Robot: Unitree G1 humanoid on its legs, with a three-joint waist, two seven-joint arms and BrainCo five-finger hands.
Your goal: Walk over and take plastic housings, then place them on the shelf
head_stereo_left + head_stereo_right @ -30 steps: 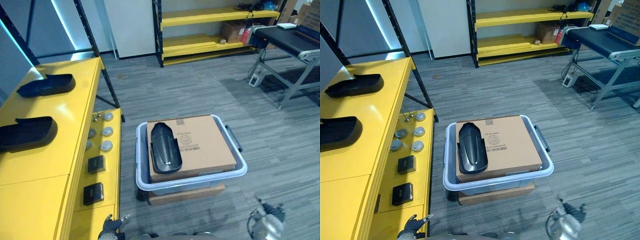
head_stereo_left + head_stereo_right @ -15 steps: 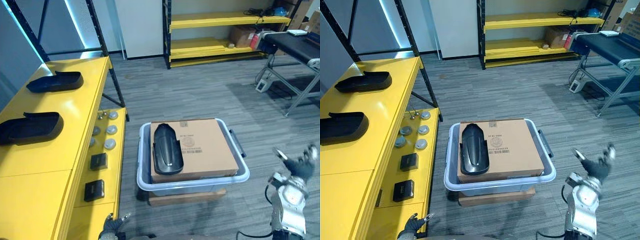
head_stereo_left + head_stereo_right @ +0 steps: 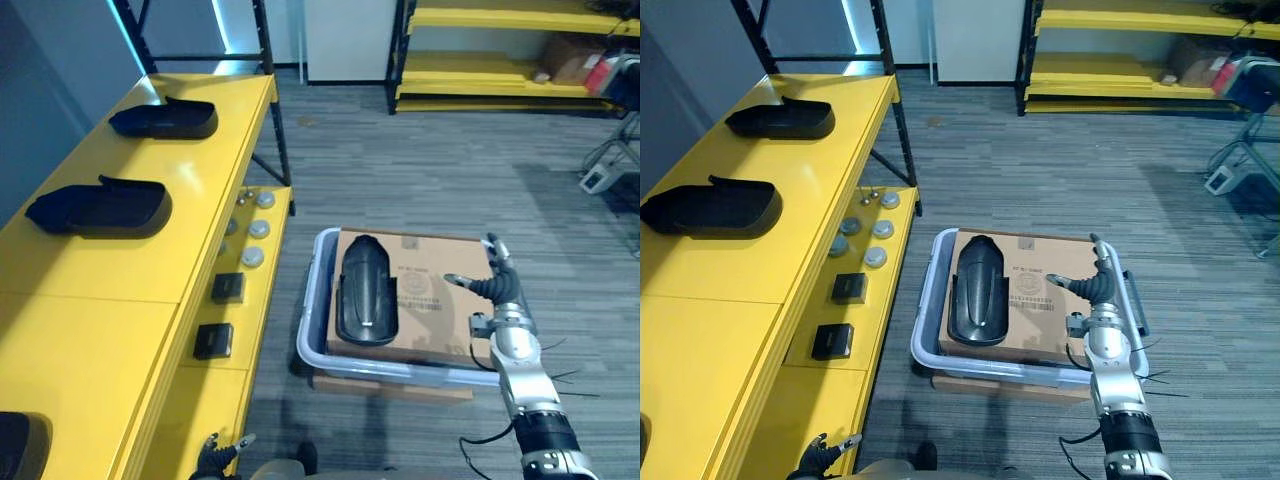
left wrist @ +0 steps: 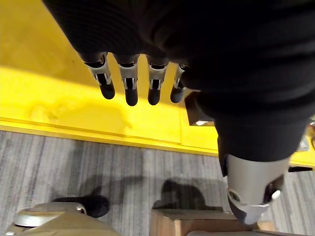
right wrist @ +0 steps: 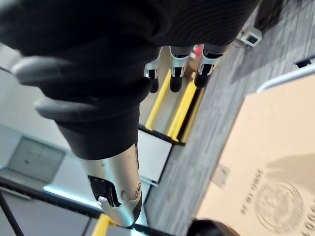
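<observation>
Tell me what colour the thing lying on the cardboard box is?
Black. The plastic housing on the cardboard box shows best in the left eye view.

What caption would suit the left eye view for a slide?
Open right hand hovers at a cardboard box carrying a black plastic housing.

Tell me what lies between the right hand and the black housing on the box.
The bare top of the cardboard box, with its printed label, seen in the left eye view between right hand and black housing.
</observation>
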